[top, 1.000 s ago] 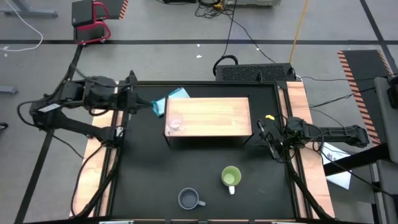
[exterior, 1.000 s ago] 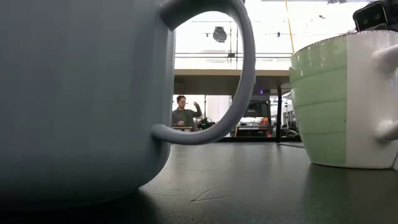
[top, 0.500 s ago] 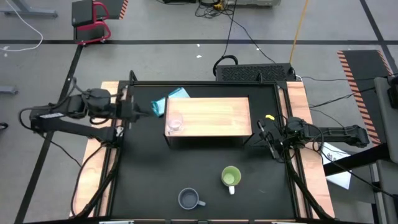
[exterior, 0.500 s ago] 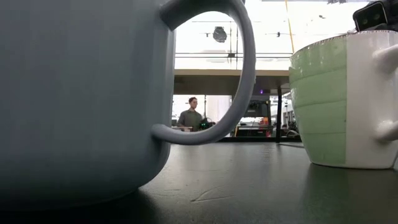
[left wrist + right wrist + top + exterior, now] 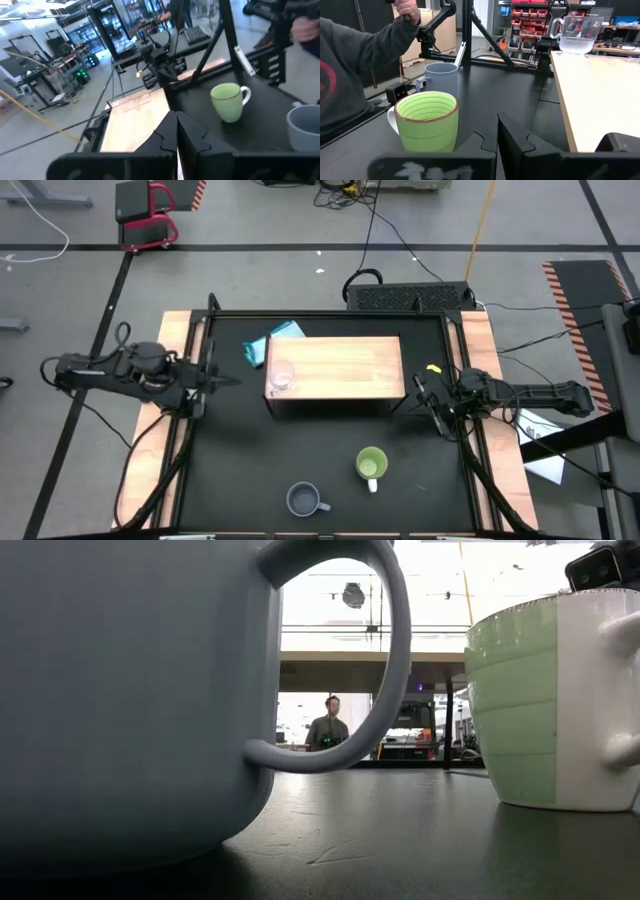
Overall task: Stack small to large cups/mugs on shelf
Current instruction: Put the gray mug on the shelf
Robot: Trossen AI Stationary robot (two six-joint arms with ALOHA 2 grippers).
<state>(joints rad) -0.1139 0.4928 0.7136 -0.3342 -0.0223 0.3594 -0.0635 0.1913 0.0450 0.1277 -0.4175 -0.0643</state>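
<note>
The clear glass cup [image 5: 281, 377] stands on the left end of the wooden shelf [image 5: 345, 365] and also shows in the right wrist view [image 5: 576, 35]. The green mug [image 5: 371, 464] and the grey-blue mug [image 5: 303, 500] stand upright on the black table near its near edge, apart from each other. My left gripper [image 5: 222, 380] is shut at the table's left edge, left of the shelf. My right gripper [image 5: 428, 398] is shut at the table's right edge, beside the shelf's right end. Neither touches anything.
A crumpled blue cloth [image 5: 272, 340] lies at the shelf's far-left corner. A person in a grey sleeve [image 5: 355, 65] stands at the table's near side, beyond the mugs. Bare black table lies between the shelf and the two mugs.
My left arm has drawn back from the shelf's far-left corner toward the table's left edge and somewhat toward the near edge. My right arm, the cups and the shelf have stayed put. In the room behind, a person has walked to the right.
</note>
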